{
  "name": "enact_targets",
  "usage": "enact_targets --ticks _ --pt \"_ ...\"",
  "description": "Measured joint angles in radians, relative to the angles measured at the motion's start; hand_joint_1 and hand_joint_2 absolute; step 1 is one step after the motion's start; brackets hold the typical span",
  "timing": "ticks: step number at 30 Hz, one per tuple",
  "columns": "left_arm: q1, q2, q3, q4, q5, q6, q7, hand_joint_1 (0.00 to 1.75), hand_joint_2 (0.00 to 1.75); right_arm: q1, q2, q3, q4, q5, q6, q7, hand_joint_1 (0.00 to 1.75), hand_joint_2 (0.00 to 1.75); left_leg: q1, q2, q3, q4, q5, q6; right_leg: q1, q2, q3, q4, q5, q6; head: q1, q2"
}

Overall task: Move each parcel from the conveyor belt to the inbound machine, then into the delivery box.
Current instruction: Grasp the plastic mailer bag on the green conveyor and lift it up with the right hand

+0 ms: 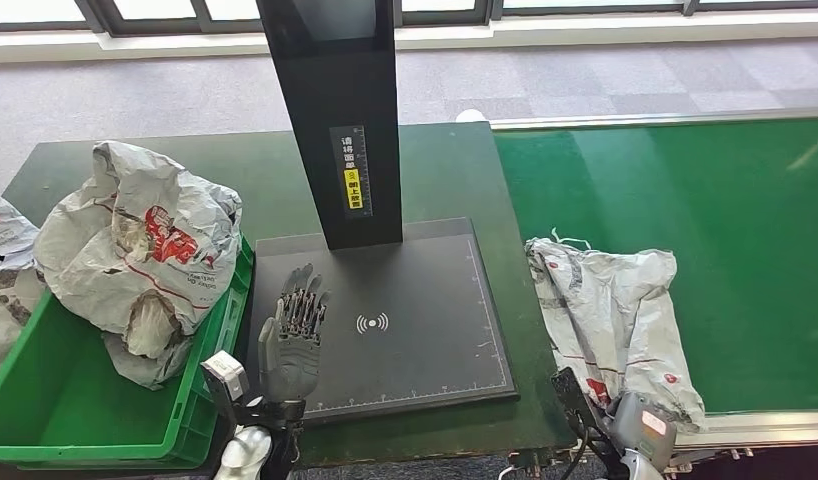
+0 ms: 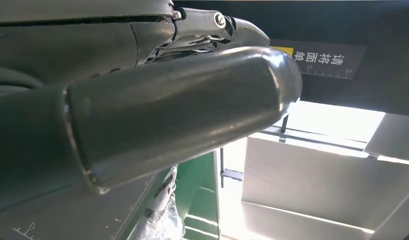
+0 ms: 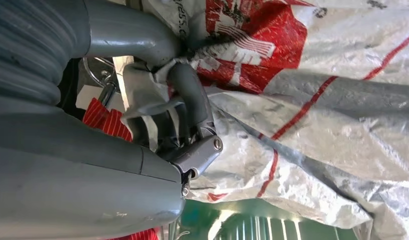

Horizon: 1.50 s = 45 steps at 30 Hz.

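Your bench (image 1: 445, 160) carries the scanner (image 1: 405, 320) and a green crate (image 1: 75, 400); one parcel (image 1: 615, 310) lies on the belt (image 1: 705, 200).

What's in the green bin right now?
The green bin holds one crumpled grey-white parcel with red print, bulging over its rim nearest the scanner base. Bare green floor shows in front of it; whatever lies beneath the parcel is covered.

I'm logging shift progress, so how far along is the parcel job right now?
Done: one grey parcel already lies in the green delivery box. In hand: the right hand grips another grey parcel that lies on the conveyor belt. Left: that parcel has yet to reach the inbound machine, whose plate is bare, then the box. The left hand hovers open over the plate.
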Motion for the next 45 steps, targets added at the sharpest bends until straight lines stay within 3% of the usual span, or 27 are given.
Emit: enact_targets --ticks 17,21,28,30,32,37,41,45 --pt "-0.072 -0.005 0.007 -0.023 -0.035 -0.006 0.031 0.00 0.00 0.036 0.041 -0.036 -0.099 -0.074 -0.089 -0.069 1.75 1.75 0.000 -0.001 -0.001 0.000 0.000 0.000 0.000 0.000 -0.001 0.000 0.000 0.000 0.000 0.000" --pt "-0.072 -0.005 0.007 -0.025 -0.046 0.018 0.020 0.00 0.00 0.046 0.053 -0.037 -0.174 -0.314 -0.241 -0.258 1.75 1.75 0.000 -0.001 -0.002 0.000 0.000 0.000 -0.001 0.000 -0.001 0.000 0.000 0.000 0.000 0.000" --pt "-0.069 -0.006 0.007 -0.045 -0.049 0.039 0.009 0.00 0.00 0.090 0.061 0.016 -0.398 -0.856 -0.199 -0.597 1.75 1.75 0.000 -0.002 -0.002 0.000 0.000 0.000 -0.001 -0.001 -0.002 0.000 0.000 0.000 0.000 0.000" --pt "-0.070 -0.006 0.007 -0.044 -0.049 0.040 0.012 0.00 0.00 0.132 0.064 0.057 -0.491 -0.986 -0.206 -0.664 1.75 1.75 0.000 -0.003 -0.003 0.000 0.000 0.000 -0.001 -0.003 -0.001 0.001 0.000 0.000 0.000 0.000" --pt "-0.070 -0.006 0.007 -0.039 -0.049 0.041 0.010 0.00 0.00 0.174 0.064 0.128 -0.590 -1.035 -0.240 -0.690 1.75 1.75 0.000 -0.003 -0.004 0.000 0.000 0.000 -0.001 -0.001 -0.002 0.001 0.000 0.000 0.000 0.000" --pt "-0.080 -0.006 0.007 -0.018 -0.033 0.039 -0.014 0.00 0.00 0.197 0.042 0.394 -0.750 -0.961 -0.324 -0.697 1.75 1.75 0.000 0.001 -0.003 -0.001 0.000 -0.001 0.000 0.002 -0.003 0.001 0.000 0.000 0.000 0.000" --pt "-0.087 -0.006 0.007 0.008 -0.014 0.038 -0.036 0.00 0.00 0.161 0.025 0.584 -0.753 -0.942 -0.274 -0.695 1.75 1.75 0.001 0.001 -0.002 -0.001 0.001 -0.001 0.000 0.002 -0.002 0.002 0.000 -0.001 0.000 0.000" --pt "-0.089 -0.006 0.007 0.024 -0.011 0.038 -0.038 0.00 0.00 0.133 0.015 0.693 -0.720 -0.934 -0.254 -0.694 1.75 1.75 0.001 -0.001 -0.002 0.000 0.001 -0.001 0.000 0.000 -0.001 0.002 0.000 -0.001 0.000 0.000"
